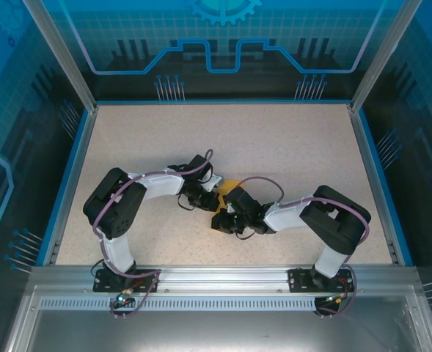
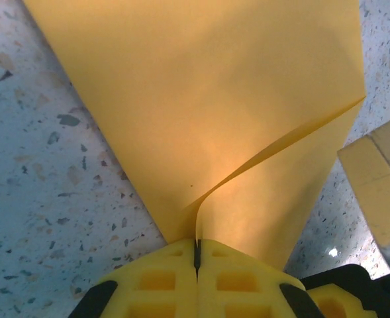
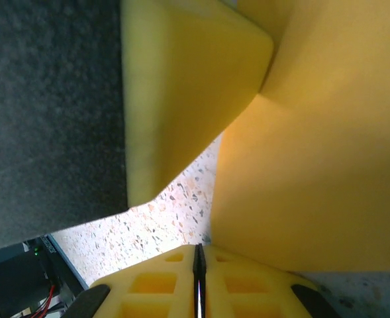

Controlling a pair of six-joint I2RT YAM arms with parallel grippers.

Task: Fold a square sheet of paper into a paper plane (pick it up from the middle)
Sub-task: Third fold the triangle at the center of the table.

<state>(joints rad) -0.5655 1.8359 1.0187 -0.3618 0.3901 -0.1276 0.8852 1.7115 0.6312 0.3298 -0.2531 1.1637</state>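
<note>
One sheet of paper point(image 2: 201, 99), edges cropped, pinched in left claw point(image 2: 196, 248), right claw point(image 3: 198, 257) slightly open, its hold unclear

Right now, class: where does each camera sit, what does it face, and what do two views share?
Top external: above, behind; looks down on table, left arm and right arm.
Left wrist: on left arm, faces paper pinched in left fingers.
Right wrist: on right arm, faces paper past slightly open right fingers.
Wrist views share the paper.
</note>
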